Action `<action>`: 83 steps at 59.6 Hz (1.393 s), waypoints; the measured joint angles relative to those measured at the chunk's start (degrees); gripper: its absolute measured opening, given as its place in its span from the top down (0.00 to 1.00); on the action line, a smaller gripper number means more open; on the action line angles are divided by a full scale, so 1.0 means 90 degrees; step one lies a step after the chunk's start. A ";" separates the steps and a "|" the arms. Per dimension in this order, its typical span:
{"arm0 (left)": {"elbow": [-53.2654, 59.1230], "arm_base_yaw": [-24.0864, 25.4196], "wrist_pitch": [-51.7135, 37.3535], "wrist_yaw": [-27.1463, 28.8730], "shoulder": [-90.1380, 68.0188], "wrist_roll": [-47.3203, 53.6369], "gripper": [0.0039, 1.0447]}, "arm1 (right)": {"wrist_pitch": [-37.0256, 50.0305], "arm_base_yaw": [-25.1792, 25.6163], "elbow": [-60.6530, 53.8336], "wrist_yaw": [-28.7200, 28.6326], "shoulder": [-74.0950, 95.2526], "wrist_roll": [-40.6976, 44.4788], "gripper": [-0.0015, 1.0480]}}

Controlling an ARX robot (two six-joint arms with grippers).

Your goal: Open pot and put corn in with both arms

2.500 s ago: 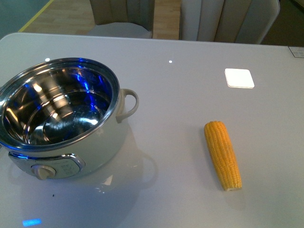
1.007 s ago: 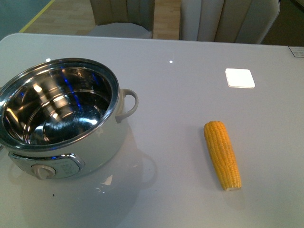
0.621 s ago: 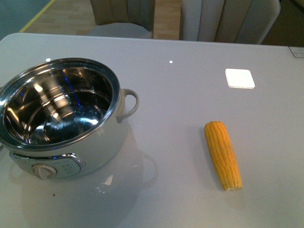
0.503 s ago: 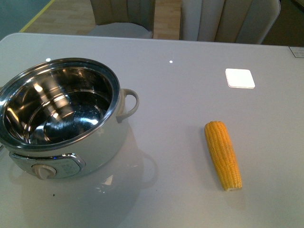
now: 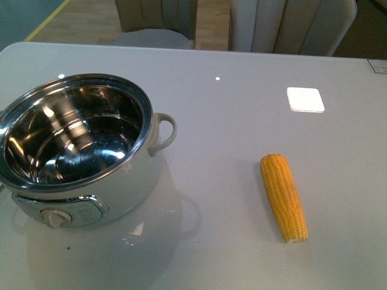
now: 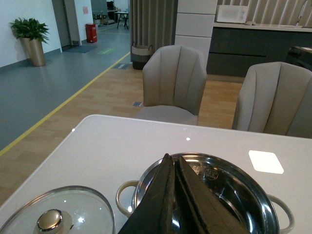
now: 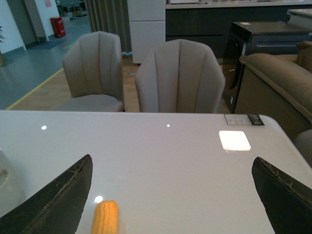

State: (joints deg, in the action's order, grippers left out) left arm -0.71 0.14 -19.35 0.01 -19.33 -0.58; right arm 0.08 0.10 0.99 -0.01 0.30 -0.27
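Corn (image 5: 283, 197) on the tabletop (image 5: 230, 121) looks hard, bumpy and light. Best to pinch its fat middle. Right jaws are wide apart; left jaws are pressed together, empty.

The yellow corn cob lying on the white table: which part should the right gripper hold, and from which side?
Probably its middle, from above, jaws across its width: the yellow corn cob lies flat on the white table, thick end far, tapered end near, so the middle balances it. The right gripper is open.
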 joint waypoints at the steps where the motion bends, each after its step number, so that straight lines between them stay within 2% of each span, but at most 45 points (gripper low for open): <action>1: 0.0000 0.0000 0.0053 0.0000 0.0051 0.0000 0.97 | 0.0000 0.0000 0.0000 0.0000 -0.0002 0.0000 0.08; 31: 0.0000 0.0000 0.1081 0.0000 0.1083 0.0000 0.97 | 0.0000 0.0000 0.0000 0.0000 -0.0002 0.0000 0.08; 37: -0.0002 0.0000 0.2081 0.0000 0.1950 0.0002 0.97 | 0.0000 0.0000 0.0000 0.0000 0.0000 0.0000 0.08; 55: -0.0002 0.0000 0.2142 0.0000 0.2108 -0.0002 0.97 | 0.0000 0.0000 0.0000 0.0000 -0.0002 0.0000 0.08; 83: -0.0002 0.0000 0.2142 0.0000 0.2108 0.0000 0.15 | 0.0000 0.0000 0.0000 0.0000 -0.0002 0.0000 0.08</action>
State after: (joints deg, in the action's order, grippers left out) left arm -0.73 0.14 -0.08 0.01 -0.36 -0.58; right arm 0.08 0.10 0.99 -0.01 0.27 -0.27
